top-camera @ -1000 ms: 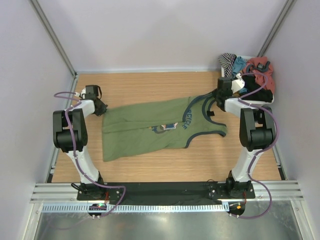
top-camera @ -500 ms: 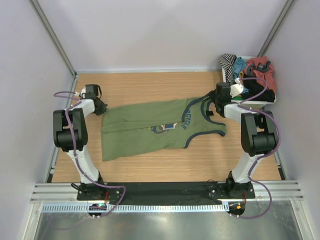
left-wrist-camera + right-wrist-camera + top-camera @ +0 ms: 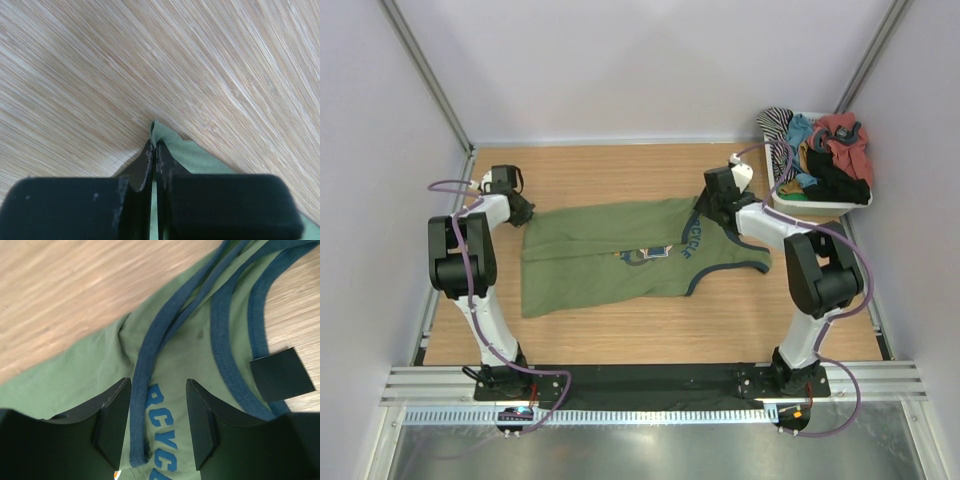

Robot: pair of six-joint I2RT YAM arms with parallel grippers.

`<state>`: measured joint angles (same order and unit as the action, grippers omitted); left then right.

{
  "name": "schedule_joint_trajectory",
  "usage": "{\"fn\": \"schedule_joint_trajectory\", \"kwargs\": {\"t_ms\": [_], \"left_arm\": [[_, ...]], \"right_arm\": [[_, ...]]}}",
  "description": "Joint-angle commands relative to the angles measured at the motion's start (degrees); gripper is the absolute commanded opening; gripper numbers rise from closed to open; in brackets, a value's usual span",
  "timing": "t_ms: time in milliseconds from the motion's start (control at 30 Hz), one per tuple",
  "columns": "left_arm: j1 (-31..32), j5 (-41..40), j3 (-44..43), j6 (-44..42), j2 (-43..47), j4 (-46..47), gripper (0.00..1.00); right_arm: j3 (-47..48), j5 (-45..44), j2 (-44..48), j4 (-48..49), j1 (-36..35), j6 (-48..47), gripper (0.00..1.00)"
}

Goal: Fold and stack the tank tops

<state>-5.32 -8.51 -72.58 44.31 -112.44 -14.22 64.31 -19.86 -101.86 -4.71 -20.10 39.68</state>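
The right gripper [image 3: 708,210] has left the right edge of the worktop [image 3: 620,170], where it stood just beside the white bin [image 3: 810,208], and now sits further in toward the middle, over the neck of the olive tank top [image 3: 610,255]. The shoulder straps still reach out toward the right edge, and the top's right end lies much as before. The left gripper [image 3: 525,213] has hardly shifted, staying near the left edge.

The olive tank top lies flat across the middle of the worktop, its hem toward the left edge and its neck and straps toward the right. Blue lettering [image 3: 695,232] runs across its chest.

In the left wrist view the left gripper [image 3: 153,150] is pressed closed, with a corner of the olive tank top [image 3: 200,160] pinched between its fingers and the cloth trailing back from it on the wood.

In the right wrist view the right gripper [image 3: 158,385] stands with its jaws spread apart. A strip of dark blue trim [image 3: 150,350] runs between them across the green cloth [image 3: 75,385], and the fingers do not close on it.

At the far right corner the bin holds a heap of clothes: a black top [image 3: 840,180] on its near side, with striped [image 3: 775,122], teal [image 3: 800,130] and red [image 3: 840,135] garments behind it.
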Motion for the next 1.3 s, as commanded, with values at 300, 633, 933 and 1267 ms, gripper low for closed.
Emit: {"fn": "schedule_joint_trajectory", "kwargs": {"t_ms": [300,633,933,1267], "left_arm": [[0.49,-0.45,-1.86,-0.28,-0.23,0.33,0.00],[1.63,-0.45,-8.62,0.24,-6.02,-1.15,0.00],[3.47,1.57,-22.52,1.04,-13.86,-1.78,0.15],[6.01,-0.71,-3.66,-0.37,11.17,1.30,0.68]], "right_arm": [[19.34,0.79,-15.99,-13.12,-0.21,-3.82,0.54],[26.82,4.03,-22.76,-13.22,5.15,-3.21,0.08],[39.49,9.74,-29.10,-14.63,8.58,-7.33,0.46],[15.45,11.68,-4.95,-4.97,6.22,-8.92,0.60]]}}
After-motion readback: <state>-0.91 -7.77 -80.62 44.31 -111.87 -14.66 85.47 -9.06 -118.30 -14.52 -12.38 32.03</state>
